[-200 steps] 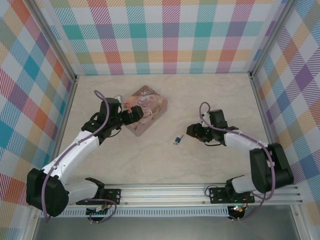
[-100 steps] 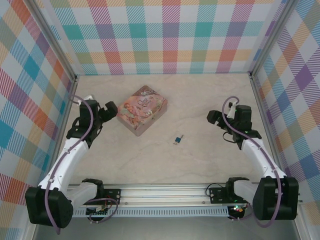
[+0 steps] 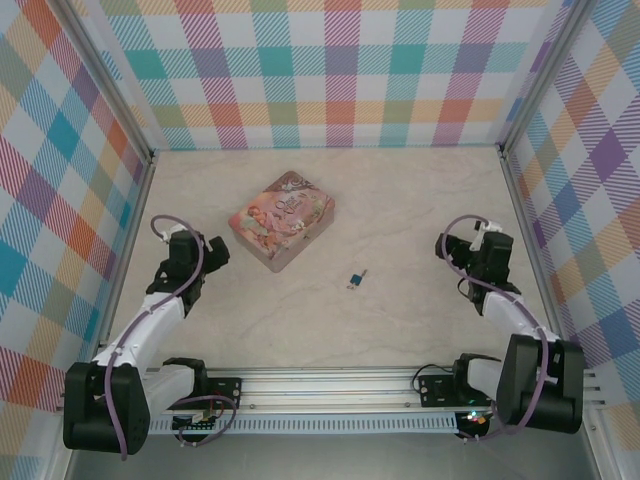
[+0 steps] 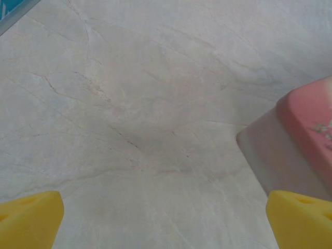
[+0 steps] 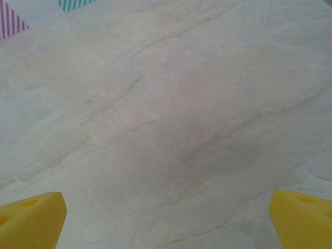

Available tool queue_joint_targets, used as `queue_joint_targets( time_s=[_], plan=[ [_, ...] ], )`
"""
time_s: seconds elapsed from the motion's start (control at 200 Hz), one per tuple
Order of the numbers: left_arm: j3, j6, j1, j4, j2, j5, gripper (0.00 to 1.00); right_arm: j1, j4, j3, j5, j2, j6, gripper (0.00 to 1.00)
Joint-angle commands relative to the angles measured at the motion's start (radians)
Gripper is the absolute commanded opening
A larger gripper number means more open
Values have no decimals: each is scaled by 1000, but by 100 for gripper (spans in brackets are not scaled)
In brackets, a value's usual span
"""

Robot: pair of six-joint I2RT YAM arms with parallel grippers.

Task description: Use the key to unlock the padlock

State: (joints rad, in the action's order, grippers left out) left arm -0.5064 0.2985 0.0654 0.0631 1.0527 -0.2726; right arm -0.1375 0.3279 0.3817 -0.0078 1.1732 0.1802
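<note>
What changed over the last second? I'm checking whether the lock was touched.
Both arms pulled back. The left gripper drew away from the tin to the left, and the right gripper drew away from the padlock to the right. Both are open, holding nothing. Padlock and tin stayed put.

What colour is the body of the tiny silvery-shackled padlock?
The tiny padlock is blue-bodied, clearest in the top external view.

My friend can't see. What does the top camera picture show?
A tiny blue padlock lies on the table, with a pink tin behind it to the left. The left gripper sits left of the tin, the right gripper near the right wall, both away from the padlock.
</note>
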Motion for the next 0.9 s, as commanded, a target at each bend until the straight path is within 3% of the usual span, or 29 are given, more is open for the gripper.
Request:
queue_joint_targets(
  time_s=[0.0,0.185,0.345,0.615,0.71,0.895],
  plan=[
    [33,-62,-14,-142,-1,-14,100,-5,340,-69,-24,70,-69,100],
    [101,-109,-16,-321,48,9,100,-7,381,-23,-140,153,-79,100],
    [167,-155,-18,-542,151,107,100,-6,685,-103,-211,273,-54,100],
    [173,-222,-19,-749,251,181,100,2,629,-72,-241,281,-81,100],
    [141,-256,-19,-747,291,211,100,5,625,-71,-238,281,-83,100],
    [156,-319,-21,-848,336,264,100,48,741,-78,-238,382,-128,100]
  ],
)
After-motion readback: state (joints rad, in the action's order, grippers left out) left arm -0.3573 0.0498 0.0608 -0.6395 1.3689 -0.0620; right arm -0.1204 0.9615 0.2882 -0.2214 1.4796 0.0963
